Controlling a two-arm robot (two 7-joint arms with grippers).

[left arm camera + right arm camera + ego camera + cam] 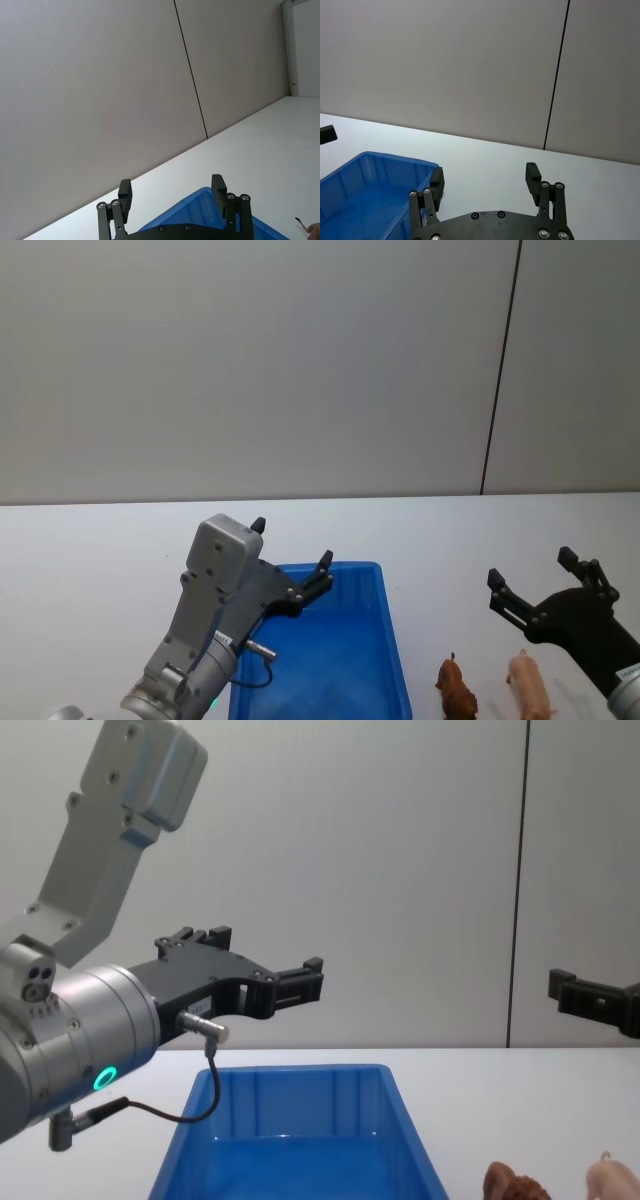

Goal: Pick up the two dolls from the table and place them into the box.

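Right gripper [532, 570] hovered high by pig [530, 687], jaws apart; left gripper [292, 543] apart over box [398, 660]. Best: drop straight, straddle pig's body, clear of brown doll [457, 692].

Silver-grey left arm [95, 1010], green ring light [103, 1077], black cable [214, 1080], black screw-studded left hand [171, 183]

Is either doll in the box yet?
No, the brown doll and pink doll stand on the table, right of the box.

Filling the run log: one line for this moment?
left gripper open, raised by box | right gripper open, raised | pink doll, brown doll on table
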